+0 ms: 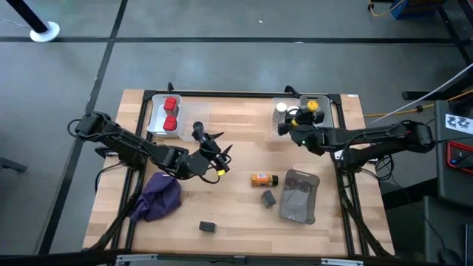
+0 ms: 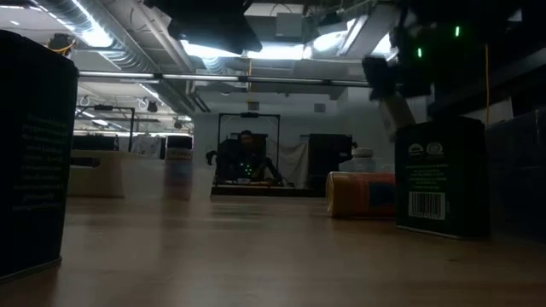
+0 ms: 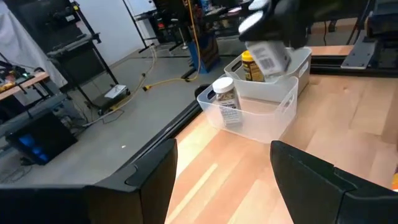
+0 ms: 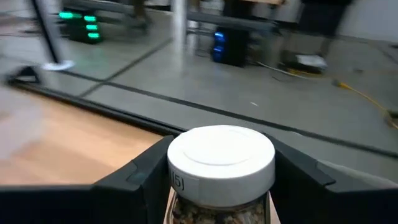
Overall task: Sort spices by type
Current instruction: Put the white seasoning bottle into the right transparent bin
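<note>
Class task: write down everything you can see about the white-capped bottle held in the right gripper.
The white-capped bottle has a smooth round white lid marked "(5)" on its rim and a clear body showing brownish contents. It stands upright between the right gripper's dark fingers, which press it from both sides. From above it hangs over the clear bins at the table's far right.

Seen from above, the pale wooden table [image 1: 236, 159] carries a clear plastic bin [image 1: 157, 118] near its far left corner holding two red cubes [image 1: 171, 114], and two more clear plastic bins side by side near the far right corner, the left one holding a white-capped bottle and the right one a yellow-lidded jar [image 1: 312, 107]. The left gripper [image 1: 216, 159], fingers spread, sits just right of the first bin and above a crumpled purple cloth [image 1: 159, 197], while the right gripper [image 1: 290, 122] reaches the pair's near left edge. Toward the near side from those bins lie an orange bottle [image 1: 261, 179] on its side, a large flat grey pouch [image 1: 300, 196], a small dark grey block [image 1: 268, 198] a little left of the pouch, and another dark grey block [image 1: 208, 227] further left.
</note>
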